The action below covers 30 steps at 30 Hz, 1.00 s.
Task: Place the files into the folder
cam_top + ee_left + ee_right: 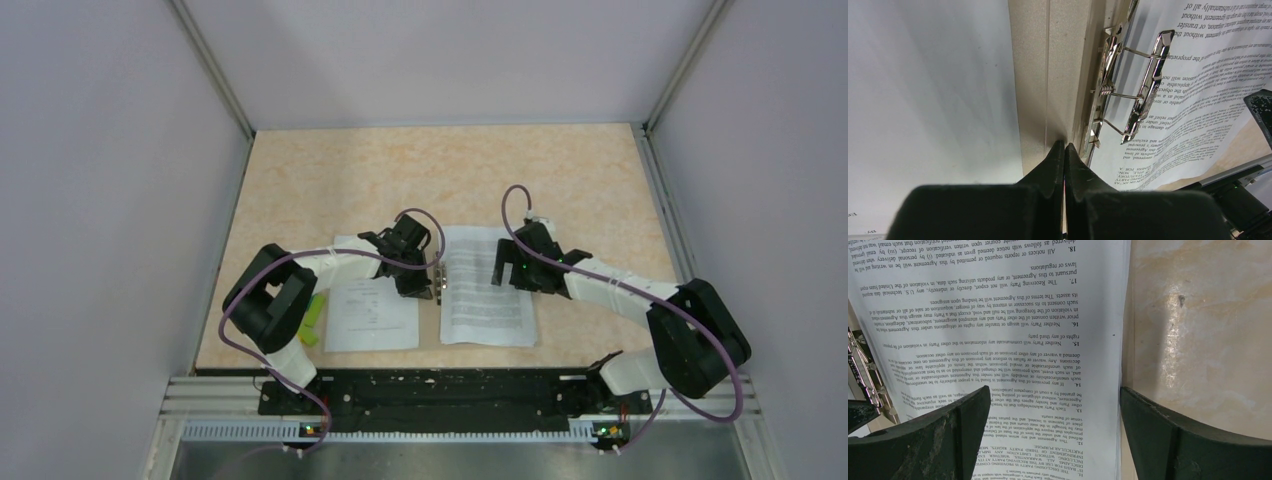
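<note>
The files show as two white printed sheets lying side by side, the left sheet (372, 310) and the right sheet (487, 290). Between them runs the tan spine strip of the open folder (1048, 75), with its metal clip fastener (1130, 85) standing up beside the right sheet (1198, 75). My left gripper (1064, 145) is shut with nothing between its fingers, its tips down on the spine strip; in the top view it (415, 283) sits next to the clip (438, 280). My right gripper (1055, 405) is open and straddles one long edge of the right sheet (1048, 330); in the top view it (503, 268) hovers over that sheet.
A small yellow-green block (313, 318) lies by the left arm at the left sheet's outer edge. Tan surface (1198, 330) lies beside the sheet's edge. White walls close in the speckled table (450, 170) on three sides.
</note>
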Available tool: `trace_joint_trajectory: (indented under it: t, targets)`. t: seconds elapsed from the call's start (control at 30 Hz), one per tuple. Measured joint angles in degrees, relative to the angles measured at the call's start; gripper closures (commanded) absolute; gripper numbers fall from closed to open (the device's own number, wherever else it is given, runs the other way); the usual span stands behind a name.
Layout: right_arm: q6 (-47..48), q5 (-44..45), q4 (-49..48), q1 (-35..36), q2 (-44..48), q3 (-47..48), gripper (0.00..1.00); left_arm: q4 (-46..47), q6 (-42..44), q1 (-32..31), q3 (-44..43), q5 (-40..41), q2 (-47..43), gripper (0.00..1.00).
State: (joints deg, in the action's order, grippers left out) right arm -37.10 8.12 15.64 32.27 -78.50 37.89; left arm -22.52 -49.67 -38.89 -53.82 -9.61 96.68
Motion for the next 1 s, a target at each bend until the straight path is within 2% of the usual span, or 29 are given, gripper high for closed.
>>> trace_joint_trajectory:
  t: [0.5,0.63,0.83,1.0]
  targets:
    - [2.05,1.27,4.63,-1.36,2.03,2.93,0.03,-0.09,0.31,-0.11,-0.07,0.26,-0.02,1.0]
    - [4.13,1.29,4.07,-1.77,-1.62,9.64,0.18,-0.13,0.31,-0.11,-0.09,0.48,-0.02,1.0]
    - [6.99,1.86,0.31,-1.81,-15.54,23.45,0.49,-0.15,0.22,-0.09,-0.09,0.63,0.0,1.0]
    - [8.66,1.66,-1.57,-1.81,-26.45,32.04,0.64,-0.15,-0.02,0.0,-0.09,0.52,0.0,1.0]
